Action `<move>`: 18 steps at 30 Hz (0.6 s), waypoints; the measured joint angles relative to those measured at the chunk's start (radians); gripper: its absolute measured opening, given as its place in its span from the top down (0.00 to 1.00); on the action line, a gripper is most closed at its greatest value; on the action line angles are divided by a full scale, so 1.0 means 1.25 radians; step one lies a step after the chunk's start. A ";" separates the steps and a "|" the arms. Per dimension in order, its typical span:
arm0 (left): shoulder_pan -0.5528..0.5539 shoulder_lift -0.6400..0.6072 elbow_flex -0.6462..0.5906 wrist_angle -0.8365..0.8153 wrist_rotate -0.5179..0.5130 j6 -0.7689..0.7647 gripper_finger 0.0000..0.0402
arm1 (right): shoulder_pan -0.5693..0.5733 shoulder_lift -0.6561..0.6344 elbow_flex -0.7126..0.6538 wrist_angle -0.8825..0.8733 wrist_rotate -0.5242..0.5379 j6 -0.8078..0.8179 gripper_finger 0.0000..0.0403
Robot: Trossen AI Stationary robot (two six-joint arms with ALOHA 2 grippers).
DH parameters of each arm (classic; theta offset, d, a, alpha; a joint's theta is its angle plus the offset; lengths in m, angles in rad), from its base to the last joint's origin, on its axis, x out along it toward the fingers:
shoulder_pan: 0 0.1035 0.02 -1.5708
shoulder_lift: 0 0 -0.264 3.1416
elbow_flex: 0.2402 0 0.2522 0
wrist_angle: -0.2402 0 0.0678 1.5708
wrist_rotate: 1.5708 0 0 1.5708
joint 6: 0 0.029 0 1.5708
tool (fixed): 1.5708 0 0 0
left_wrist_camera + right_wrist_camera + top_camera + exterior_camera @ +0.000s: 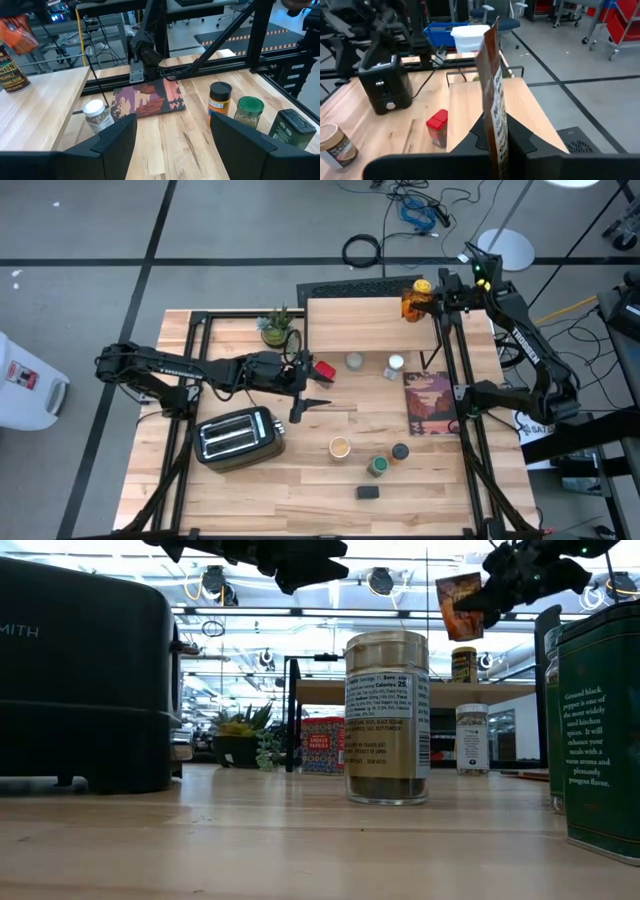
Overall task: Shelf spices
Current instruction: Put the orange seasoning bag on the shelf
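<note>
bench (300, 480): pale wood, matt, visible grain | shelf (350, 325): light wood top, smooth | toaster (238, 437): brushed metal w/ dark matt sides | jar (386, 720): clear glass/plastic, paper label | pouch (492, 100): glossy foil-like | tin (598, 740): green, satin

Light: bright and even, from ceiling fixtures glaring white across the top of the low view.
Shadows: soft and short, a faint one beside the toaster (236, 436) on the table (260, 495).
Backlight: low view puts the toaster face and the arms overhead in near silhouette.
Focus: tan spice jar (386, 718) label sharp; the table's near edge there soft.
Blur: orange packet (17, 32) smeared in the left wrist view; the near fingers (112, 142) soft.
Edges: frame rails bow slightly in the wrist views.
</note>
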 joint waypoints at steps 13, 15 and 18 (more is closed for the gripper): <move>0.000 0.000 0.000 -0.010 0.000 -0.002 0.35 | 0.001 -0.006 -0.054 0.009 0.005 -0.064 0.99; 0.000 0.000 0.000 -0.010 0.000 -0.002 0.35 | 0.001 -0.005 -0.054 0.009 0.011 -0.064 0.99; 0.000 0.000 0.000 -0.011 0.000 -0.002 0.35 | 0.001 -0.005 -0.054 0.009 0.011 -0.063 0.99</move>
